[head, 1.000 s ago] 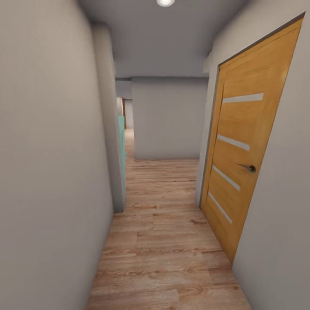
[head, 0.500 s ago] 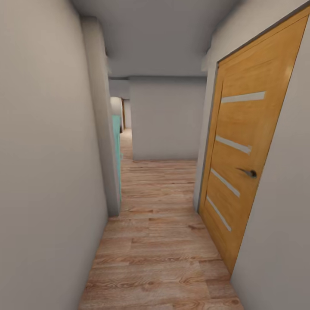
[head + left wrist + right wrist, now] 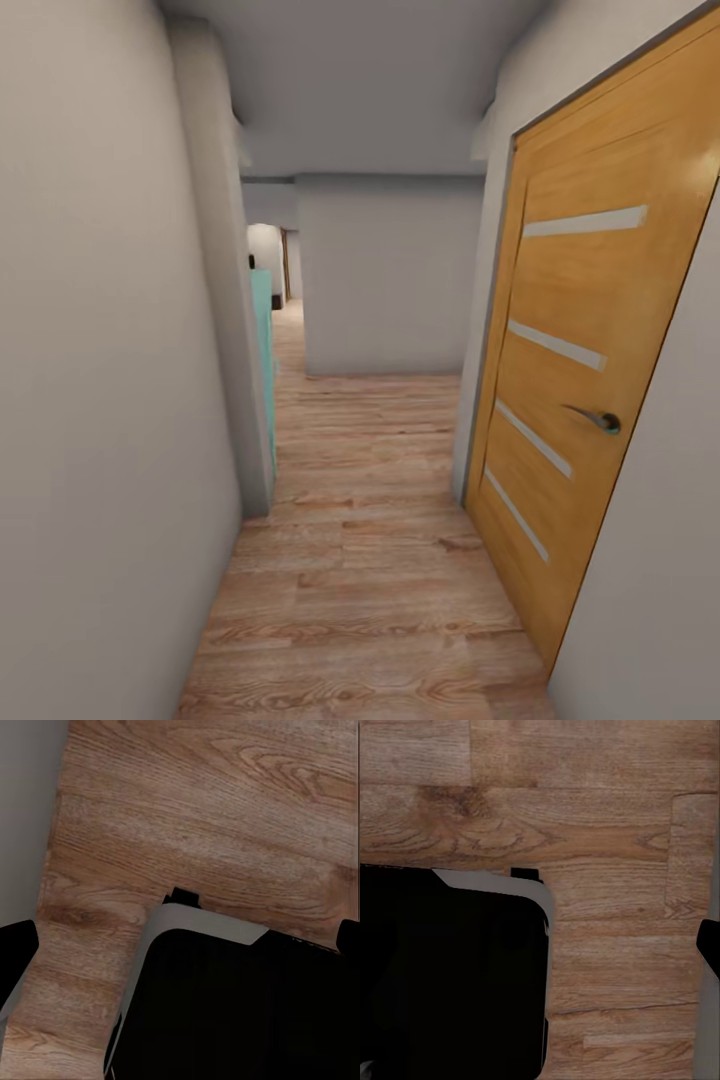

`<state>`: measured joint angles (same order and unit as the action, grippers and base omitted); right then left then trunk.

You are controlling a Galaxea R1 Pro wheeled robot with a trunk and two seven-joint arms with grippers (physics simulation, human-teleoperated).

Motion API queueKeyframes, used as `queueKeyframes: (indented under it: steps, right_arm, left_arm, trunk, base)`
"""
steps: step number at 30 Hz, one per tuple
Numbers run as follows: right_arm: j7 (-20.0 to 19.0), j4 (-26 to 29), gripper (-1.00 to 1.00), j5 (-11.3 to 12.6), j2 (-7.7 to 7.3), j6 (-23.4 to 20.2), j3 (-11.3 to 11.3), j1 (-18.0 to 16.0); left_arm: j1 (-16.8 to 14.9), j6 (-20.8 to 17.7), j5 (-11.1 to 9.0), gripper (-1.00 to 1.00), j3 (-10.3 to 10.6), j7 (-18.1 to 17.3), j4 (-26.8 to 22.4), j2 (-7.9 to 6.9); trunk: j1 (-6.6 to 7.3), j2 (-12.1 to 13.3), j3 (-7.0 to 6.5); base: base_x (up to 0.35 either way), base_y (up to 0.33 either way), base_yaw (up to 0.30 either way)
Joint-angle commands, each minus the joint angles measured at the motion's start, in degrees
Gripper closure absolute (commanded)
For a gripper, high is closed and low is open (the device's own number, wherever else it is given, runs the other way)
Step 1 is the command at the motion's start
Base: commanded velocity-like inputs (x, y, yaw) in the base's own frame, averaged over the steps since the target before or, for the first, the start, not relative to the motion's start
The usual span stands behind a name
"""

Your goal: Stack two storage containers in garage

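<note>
The robot has rolled forward along the hallway: the wooden door (image 3: 585, 390) looms larger and the turquoise panel (image 3: 263, 370) nearer. Both end effectors hang over the plank floor (image 3: 370, 560), open and empty. The containers' whereabouts are unknown, so the robot is judged in transit.

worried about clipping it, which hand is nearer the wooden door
Right, probably. The door is on the robot's right; the right hand hangs over floor on that side, the left hand by the opposite wall.
</note>
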<state>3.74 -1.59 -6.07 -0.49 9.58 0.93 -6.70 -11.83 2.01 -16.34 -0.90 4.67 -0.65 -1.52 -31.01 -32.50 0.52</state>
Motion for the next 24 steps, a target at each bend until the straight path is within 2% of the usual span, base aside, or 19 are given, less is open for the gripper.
queueKeyframes:
  steps: [1, 24]
  right_arm:
    - [0.25, -0.17, -1.0, -0.61, 0.01, 0.26, 0.12, -0.07]
    - [0.3, -0.17, -1.0, -0.61, -0.12, 0.21, 0.13, -0.07]
  left_arm:
    - [-0.03, 0.05, -0.18, -1.0, -0.07, 0.08, 0.04, 0.02]
    - [-0.03, -2.25, -0.18, -1.0, -0.07, 0.07, 0.04, 0.01]
  trunk:
    - [-0.05, -0.04, 0.05]
    - [-0.05, -0.04, 0.05]
  base:
    - [0.322, 0.0, 0.0]
    - [0.323, 0.0, 0.0]
